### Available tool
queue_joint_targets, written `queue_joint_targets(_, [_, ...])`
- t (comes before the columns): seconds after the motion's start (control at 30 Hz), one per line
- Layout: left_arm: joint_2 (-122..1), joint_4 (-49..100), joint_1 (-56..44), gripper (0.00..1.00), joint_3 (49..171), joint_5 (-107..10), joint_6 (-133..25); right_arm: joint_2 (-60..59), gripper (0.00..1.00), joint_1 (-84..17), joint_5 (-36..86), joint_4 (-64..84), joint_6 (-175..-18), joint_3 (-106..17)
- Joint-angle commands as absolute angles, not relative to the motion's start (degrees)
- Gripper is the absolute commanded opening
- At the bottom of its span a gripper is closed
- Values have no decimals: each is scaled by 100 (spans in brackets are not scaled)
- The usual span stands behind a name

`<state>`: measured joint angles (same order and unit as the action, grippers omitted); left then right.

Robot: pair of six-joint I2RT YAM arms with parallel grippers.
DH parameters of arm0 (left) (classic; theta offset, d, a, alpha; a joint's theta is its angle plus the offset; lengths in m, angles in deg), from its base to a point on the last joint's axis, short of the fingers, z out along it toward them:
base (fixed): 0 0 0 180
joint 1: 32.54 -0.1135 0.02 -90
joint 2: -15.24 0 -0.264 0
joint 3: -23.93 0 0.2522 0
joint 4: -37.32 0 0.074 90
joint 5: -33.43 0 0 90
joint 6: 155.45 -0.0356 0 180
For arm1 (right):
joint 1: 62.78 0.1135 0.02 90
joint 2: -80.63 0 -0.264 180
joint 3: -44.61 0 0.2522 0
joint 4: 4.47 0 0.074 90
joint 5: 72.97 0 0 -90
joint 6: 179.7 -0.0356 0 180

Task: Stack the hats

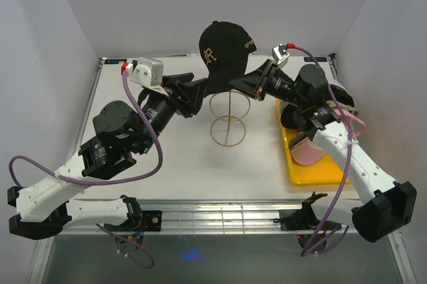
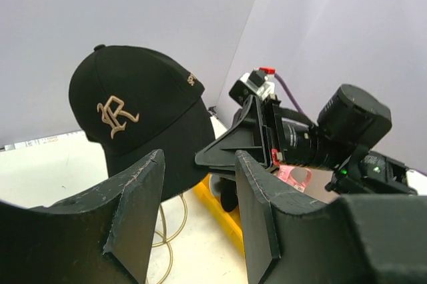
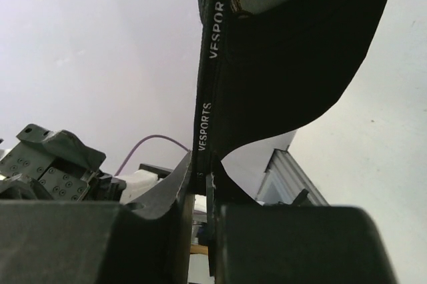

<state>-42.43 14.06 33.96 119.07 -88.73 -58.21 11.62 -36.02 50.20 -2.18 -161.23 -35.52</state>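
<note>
A black cap with a gold R logo (image 1: 223,43) hangs just above the gold wire stand (image 1: 228,121). My right gripper (image 1: 235,85) is shut on the cap's lower rim; in the right wrist view the jaws (image 3: 207,174) pinch its inner band (image 3: 212,64), printed VESPORTS. My left gripper (image 1: 200,92) is open and empty, close to the left of the cap's brim. In the left wrist view its jaws (image 2: 200,187) stand apart below the cap (image 2: 133,111). A pink cap (image 1: 308,151) and a black cap (image 1: 335,95) lie on the yellow tray (image 1: 317,176).
The yellow tray stands at the right of the table under my right arm; its edge (image 2: 225,217) and the pink cap's strap (image 2: 293,177) also show in the left wrist view. White walls close in the back and both sides.
</note>
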Motion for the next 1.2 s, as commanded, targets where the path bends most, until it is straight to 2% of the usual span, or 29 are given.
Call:
queue_joint_targets(0.0, [-4171,1284,3417,57,12040,-8918,-5772,1418,8,-3650,5298,-2295,-17063,-2920])
queue_joint_targets(0.23, [-4259,1187,3417,57,12031,-8961,-5754,1428,8,-3843,5569,-4009,-17845,-1741])
queue_joint_targets(0.83, [-4567,1160,3417,58,11908,-9014,-5719,1252,8,-3993,5676,-6023,-18567,245])
queue_joint_targets(1.17, [-5278,599,3260,61,12110,-9243,-5552,1164,8,-4151,5632,-6682,-18734,1010])
